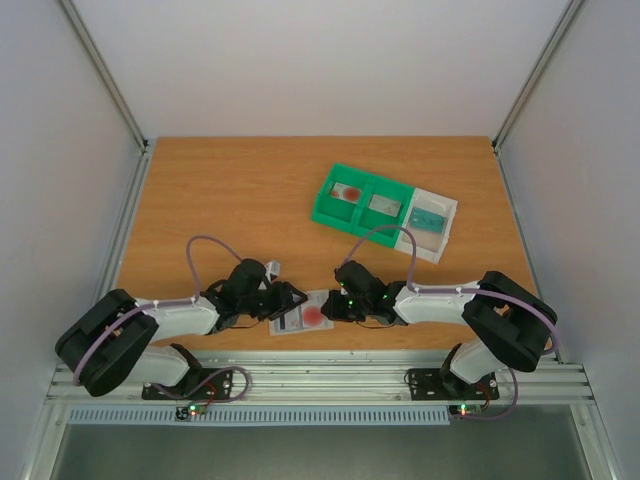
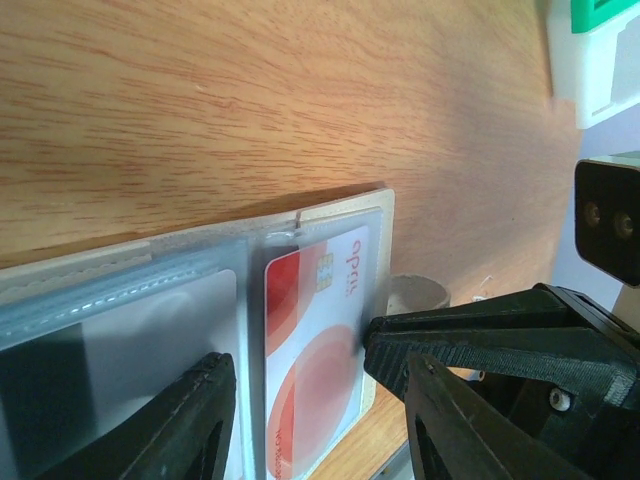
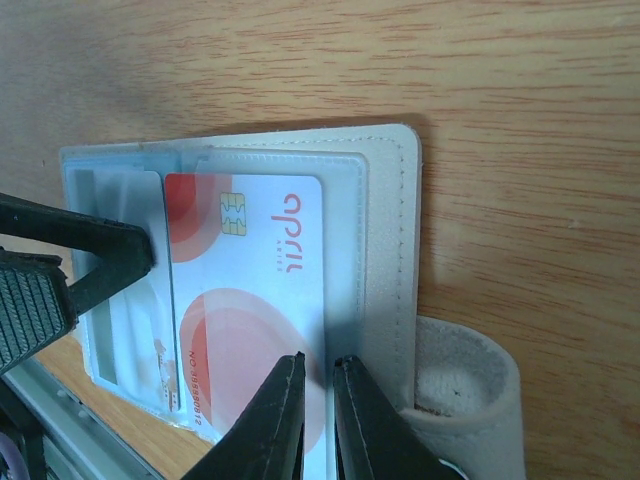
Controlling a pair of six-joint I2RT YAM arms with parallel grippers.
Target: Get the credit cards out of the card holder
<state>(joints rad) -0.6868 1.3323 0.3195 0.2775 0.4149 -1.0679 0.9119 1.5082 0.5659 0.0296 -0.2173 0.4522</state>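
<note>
The card holder [image 1: 284, 324] lies open near the table's front edge, clear pockets up, beige rim [image 3: 390, 230], closure tab [image 3: 465, 385] curled at its side. A white card with red circles [image 3: 250, 300] sits in one pocket and also shows in the left wrist view [image 2: 310, 330]. A pale grey card [image 2: 150, 340] sits in the other. My left gripper [image 2: 320, 400] is open and straddles the red card, one finger [image 3: 100, 250] on the grey card's pocket. My right gripper [image 3: 320, 375] has its jaws almost together, tips on the red card's edge.
A green two-compartment tray [image 1: 322, 209] with a card in each half stands at the back right. A white tray [image 1: 447, 226] holding a teal card joins it. The metal rail [image 1: 300, 380] runs just in front of the card holder's near edge.
</note>
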